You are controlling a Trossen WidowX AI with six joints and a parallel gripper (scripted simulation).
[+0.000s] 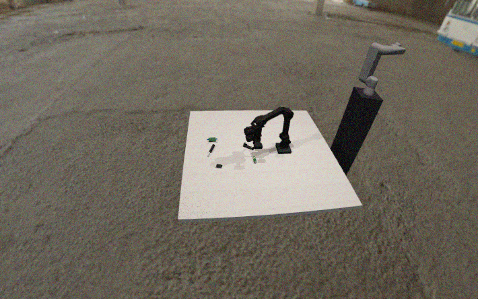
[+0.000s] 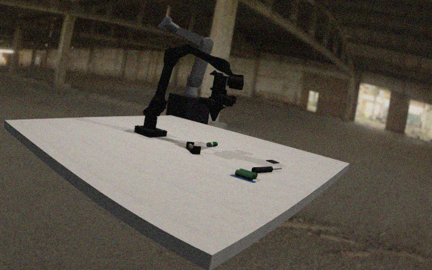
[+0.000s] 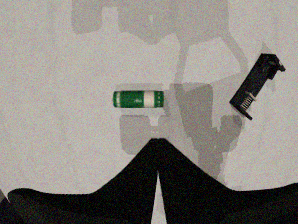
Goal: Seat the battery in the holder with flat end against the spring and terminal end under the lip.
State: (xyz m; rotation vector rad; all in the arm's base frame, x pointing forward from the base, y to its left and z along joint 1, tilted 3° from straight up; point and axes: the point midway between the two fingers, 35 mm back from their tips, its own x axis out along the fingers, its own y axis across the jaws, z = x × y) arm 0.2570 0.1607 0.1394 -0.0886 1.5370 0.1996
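Note:
The green battery [image 1: 254,159] [image 2: 212,144] [image 3: 137,99] with a pale band lies on its side on the white table, outside the holder. The black holder [image 1: 248,146] [image 2: 193,148] [image 3: 253,82] is empty and stands at a slant to the battery, to its right in the wrist view. Its spring coils [image 3: 247,102] show at the end nearer the battery. My gripper [image 1: 258,147] [image 2: 213,120] [image 3: 157,144] is shut with nothing between its fingertips. It points down and hangs above the table, touching neither battery nor holder.
A green cell pack [image 1: 212,139] [image 2: 245,174] on a blue base, a black-handled screwdriver [image 1: 211,149] [image 2: 261,169] and a small flat black square [image 1: 219,166] [image 2: 272,161] lie farther out. A grey arm [image 1: 371,64] [image 2: 196,72] stands on a black pedestal [image 1: 357,126] beyond the table edge.

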